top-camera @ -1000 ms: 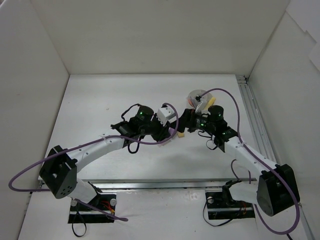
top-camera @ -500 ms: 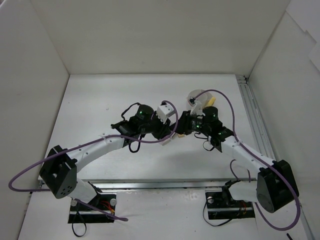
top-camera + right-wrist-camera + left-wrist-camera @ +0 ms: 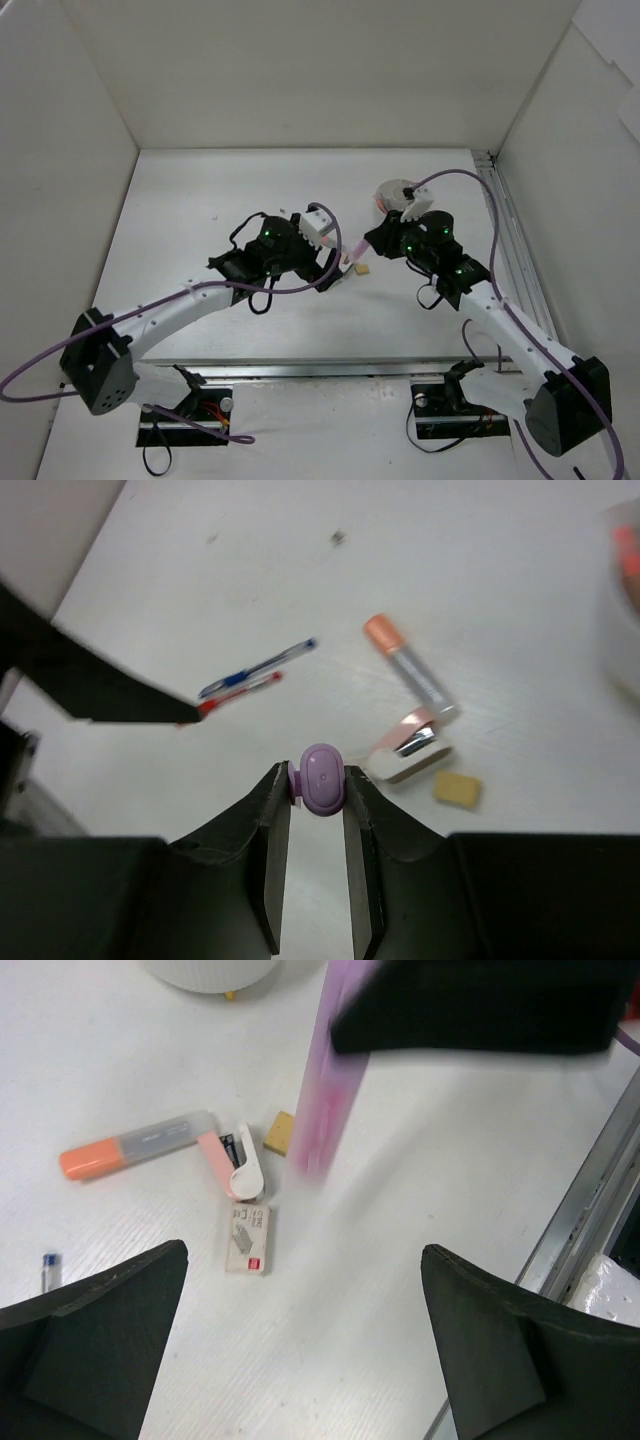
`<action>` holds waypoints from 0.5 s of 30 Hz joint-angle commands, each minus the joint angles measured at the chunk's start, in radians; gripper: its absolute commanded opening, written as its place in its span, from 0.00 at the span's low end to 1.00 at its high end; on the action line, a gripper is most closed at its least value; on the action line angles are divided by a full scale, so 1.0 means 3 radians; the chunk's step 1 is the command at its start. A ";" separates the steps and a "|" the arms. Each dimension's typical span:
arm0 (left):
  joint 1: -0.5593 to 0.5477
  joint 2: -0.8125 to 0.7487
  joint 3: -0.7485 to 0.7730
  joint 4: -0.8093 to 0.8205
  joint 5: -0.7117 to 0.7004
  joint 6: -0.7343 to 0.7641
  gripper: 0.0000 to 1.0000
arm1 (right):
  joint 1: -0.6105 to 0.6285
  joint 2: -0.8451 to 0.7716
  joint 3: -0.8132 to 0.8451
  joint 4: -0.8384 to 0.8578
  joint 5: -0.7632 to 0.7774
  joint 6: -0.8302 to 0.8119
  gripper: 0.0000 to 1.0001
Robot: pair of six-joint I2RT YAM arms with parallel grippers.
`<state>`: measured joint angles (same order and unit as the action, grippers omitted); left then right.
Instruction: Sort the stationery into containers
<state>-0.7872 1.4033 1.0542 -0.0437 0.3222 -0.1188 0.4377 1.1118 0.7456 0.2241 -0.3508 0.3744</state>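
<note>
Two grippers sit close together overhead, the left gripper [image 3: 335, 268] and right gripper [image 3: 372, 243] with a lilac plastic marker stick [image 3: 357, 250] between them and the round white dish [image 3: 392, 193] just beyond the right one. The left wrist shows its black fingers [image 3: 100, 1345] wide apart, released, the marker ahead of them above an orange-and-grey highlighter [image 3: 140, 1145], pink-and-white stapler [image 3: 238, 1160] and small tan eraser block [image 3: 279, 1132]. The right wrist shows jaws clenched on the marker's rounded end, a thin blue pen [image 3: 258, 665] and red pen [image 3: 240, 692] ahead-left.
</note>
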 commanded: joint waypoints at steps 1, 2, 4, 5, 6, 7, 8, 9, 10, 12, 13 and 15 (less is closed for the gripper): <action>-0.0015 -0.0591 -0.0250 0.0222 -0.0301 -0.0145 1.00 | -0.0302 -0.0270 0.0209 -0.0077 0.1059 -0.0266 0.00; -0.0015 -0.0703 -0.0343 0.0227 -0.0474 -0.0186 1.00 | -0.0374 -0.0305 0.0214 -0.0087 0.1274 -0.0302 0.00; -0.0015 -0.1061 -0.0634 0.0212 -0.0623 -0.0304 1.00 | -0.0513 -0.0367 0.0235 -0.0072 0.1786 -0.0445 0.00; -0.0015 -0.1174 -0.0731 0.0177 -0.0796 -0.0345 1.00 | -0.0559 -0.0377 0.0250 -0.0072 0.1899 -0.0496 0.00; -0.0015 -0.1388 -0.0905 0.0161 -0.0894 -0.0391 1.00 | -0.0640 -0.0347 0.0271 -0.0037 0.2042 -0.0567 0.00; -0.0015 -0.1476 -0.0972 0.0039 -0.0981 -0.0477 1.00 | -0.0671 -0.0321 0.0311 -0.0016 0.2094 -0.0603 0.00; -0.0015 -0.1558 -0.1039 -0.0017 -0.1205 -0.0534 1.00 | -0.0717 -0.0275 0.0337 0.0009 0.2115 -0.0649 0.00; -0.0015 -0.1690 -0.1140 -0.0064 -0.1278 -0.0580 1.00 | -0.0778 -0.0179 0.0357 0.0060 0.2115 -0.0685 0.00; -0.0015 -0.1742 -0.1177 -0.0170 -0.1339 -0.0631 1.00 | -0.0809 -0.0122 0.0413 0.0101 0.2100 -0.0706 0.00; 0.0016 -0.1870 -0.1264 -0.0238 -0.1472 -0.0734 1.00 | -0.0901 0.0052 0.0470 0.0244 0.1998 -0.0762 0.00; 0.0016 -0.1911 -0.1289 -0.0253 -0.1503 -0.0759 1.00 | -0.0932 0.0108 0.0521 0.0316 0.1957 -0.0772 0.00; 0.0016 -0.2023 -0.1356 -0.0238 -0.1524 -0.0790 1.00 | -0.0988 0.0307 0.0582 0.0454 0.1860 -0.0808 0.00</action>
<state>-0.7860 0.8330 0.6453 -0.1287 -0.0574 -0.3008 0.1650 1.1435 0.8539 0.2173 0.1963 0.1753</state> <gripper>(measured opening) 0.996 0.212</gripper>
